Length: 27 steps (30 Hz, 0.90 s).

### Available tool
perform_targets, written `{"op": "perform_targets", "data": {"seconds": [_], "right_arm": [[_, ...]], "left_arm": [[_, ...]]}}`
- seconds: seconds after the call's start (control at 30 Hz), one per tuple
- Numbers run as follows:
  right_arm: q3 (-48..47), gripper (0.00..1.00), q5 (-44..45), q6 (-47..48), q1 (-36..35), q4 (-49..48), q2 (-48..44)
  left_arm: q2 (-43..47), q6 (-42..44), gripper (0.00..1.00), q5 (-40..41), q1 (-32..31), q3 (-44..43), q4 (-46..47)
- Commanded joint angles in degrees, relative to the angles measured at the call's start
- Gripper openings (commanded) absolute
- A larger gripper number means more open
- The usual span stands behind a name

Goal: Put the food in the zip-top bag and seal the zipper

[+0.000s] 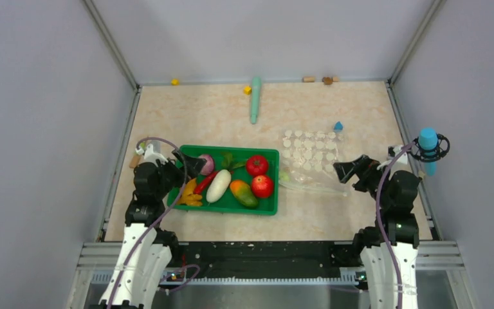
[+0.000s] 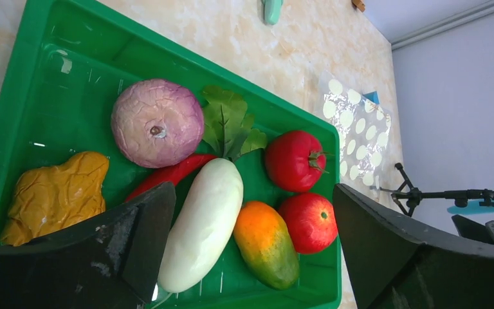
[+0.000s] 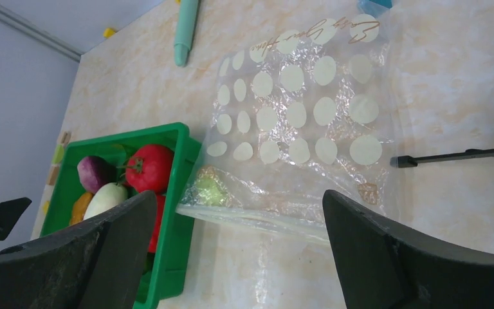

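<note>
The green tray holds the food: red tomato, red apple-like fruit, white radish, orange-green mango, red chili, purple onion, yellow-orange bunch and green leaf. My left gripper is open and empty above the tray's left part. The dotted zip-top bag lies flat to the right of the tray, and its zipper runs along the near edge. A pale green patch shows through its corner. My right gripper is open and empty by the bag's near right corner.
A long teal stick and a yellow block lie at the back. A blue block sits by the bag's far corner. Wooden blocks lie along the back wall. A blue-tipped stand rises at the right edge.
</note>
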<state>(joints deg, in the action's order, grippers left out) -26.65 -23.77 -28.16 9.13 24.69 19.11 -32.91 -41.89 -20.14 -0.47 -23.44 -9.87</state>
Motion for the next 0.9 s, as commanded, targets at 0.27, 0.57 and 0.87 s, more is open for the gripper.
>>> {"op": "perform_targets", "data": {"seconds": [0.27,0.57,0.87], "right_arm": [[4.44,0.99,-20.87,-3.80,-0.19,-15.44,0.80],[1.63,0.99,9.59,1.29,-28.47,-9.81,10.59],[-9.13,0.99,50.91,-3.17,-53.33,-3.94,41.53]], "left_arm": [[-3.56,-0.63,0.97,-3.28,-0.05,0.73,7.76],[-7.99,-0.51,0.97,-5.59,0.02,0.50,12.51],[-9.02,1.33,0.97,-3.81,-0.09,2.12,12.53]]}}
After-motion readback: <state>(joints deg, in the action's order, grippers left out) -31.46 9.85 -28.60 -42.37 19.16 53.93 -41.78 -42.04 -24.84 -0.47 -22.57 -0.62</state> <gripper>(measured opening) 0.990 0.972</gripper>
